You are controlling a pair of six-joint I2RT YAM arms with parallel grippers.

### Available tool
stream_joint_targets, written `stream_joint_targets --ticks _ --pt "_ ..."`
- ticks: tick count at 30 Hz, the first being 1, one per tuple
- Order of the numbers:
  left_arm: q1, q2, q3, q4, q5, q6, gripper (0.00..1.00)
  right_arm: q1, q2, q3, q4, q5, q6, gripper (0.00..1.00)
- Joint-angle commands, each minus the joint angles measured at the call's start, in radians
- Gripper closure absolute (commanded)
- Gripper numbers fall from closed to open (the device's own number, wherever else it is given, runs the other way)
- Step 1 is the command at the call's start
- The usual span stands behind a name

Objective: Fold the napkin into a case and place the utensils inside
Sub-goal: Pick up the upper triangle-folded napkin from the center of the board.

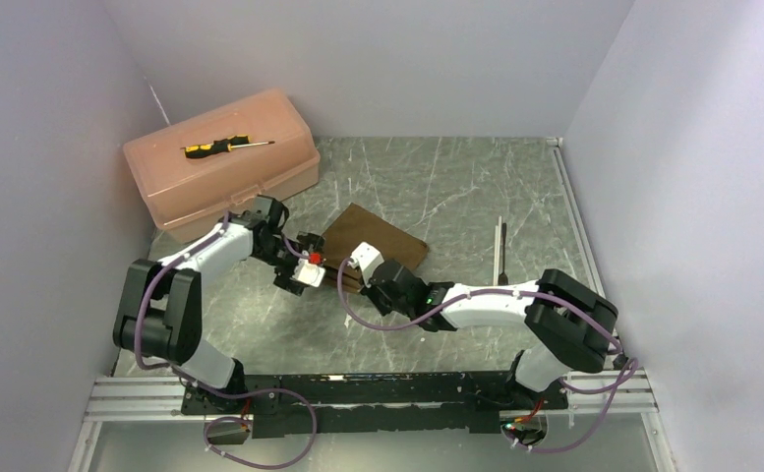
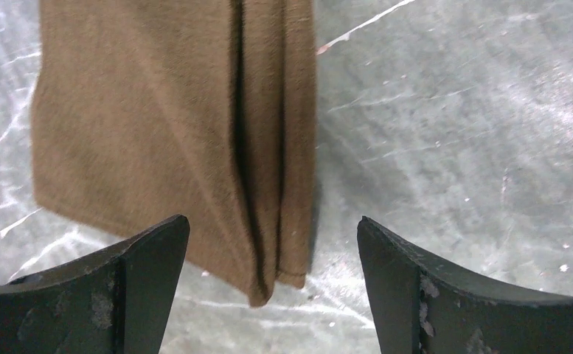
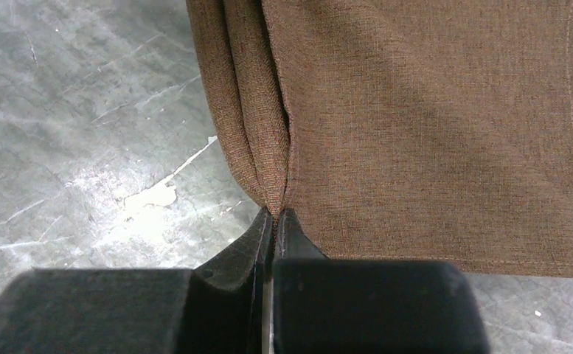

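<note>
Grey marbled table with pale veins and scratches, glare patches under even overhead light. Plain lavender-white walls enclose it at the back and on both sides. An aluminium rail runs along the near edge.

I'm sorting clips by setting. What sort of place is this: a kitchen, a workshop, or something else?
Probably a robot test cell, not a kitchen: plain lavender walls box in a marbled grey tabletop, and an aluminium rail carries both arms. A pink box with a screwdriver sits at the back.
</note>
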Motion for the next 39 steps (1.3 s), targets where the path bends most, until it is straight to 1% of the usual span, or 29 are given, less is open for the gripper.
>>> stream_joint_targets --ticks 1,6,9,13,15,17,22,24,25,26,31,33,34,39 --pt "-0.028 0.042 0.01 -0.062 0.013 0.053 0.11 -0.012 -0.043 0.024 0.037 0.001 0.013 1.0" --pt "-0.03 0.079 0.012 -0.033 -0.018 0.026 0.13 -0.023 -0.052 0.027 0.041 -0.006 0.023 1.0" --pt "-0.038 0.076 -0.015 0.068 -0.039 -0.026 0.16 -0.03 -0.054 0.029 0.044 -0.015 0.027 1.0" --pt "-0.045 0.07 -0.034 0.182 -0.07 -0.109 0.24 -0.045 -0.057 0.029 0.045 -0.028 0.038 1.0" --pt "-0.048 0.062 -0.052 0.23 -0.086 -0.135 0.26 -0.054 -0.063 0.023 0.05 -0.034 0.045 1.0" --pt "-0.049 0.059 -0.061 0.248 -0.097 -0.158 0.26 -0.065 -0.068 0.022 0.053 -0.044 0.052 1.0" --pt "-0.055 0.05 -0.082 0.227 -0.115 -0.148 0.28 -0.089 -0.075 0.021 0.059 -0.064 0.068 1.0" --pt "-0.056 0.045 -0.092 0.254 -0.128 -0.166 0.32 -0.095 -0.077 0.021 0.059 -0.069 0.07 1.0" --pt "-0.056 0.042 -0.096 0.271 -0.136 -0.179 0.34 -0.095 -0.078 0.022 0.058 -0.071 0.072 1.0" --pt "-0.055 0.038 -0.102 0.303 -0.144 -0.193 0.39 -0.097 -0.076 0.024 0.057 -0.073 0.073 1.0" --pt "-0.063 0.014 -0.122 0.458 -0.196 -0.312 0.66 -0.117 -0.085 0.024 0.054 -0.09 0.087 1.0" --pt "-0.067 0.004 -0.121 0.495 -0.227 -0.352 0.78 -0.126 -0.089 0.029 0.043 -0.096 0.089 1.0" --pt "-0.07 0.003 -0.115 0.497 -0.239 -0.361 0.82 -0.132 -0.088 0.035 0.035 -0.1 0.089 1.0" --pt "-0.079 -0.021 -0.069 0.451 -0.269 -0.403 0.97 -0.178 -0.096 0.084 -0.032 -0.137 0.089 1.0"
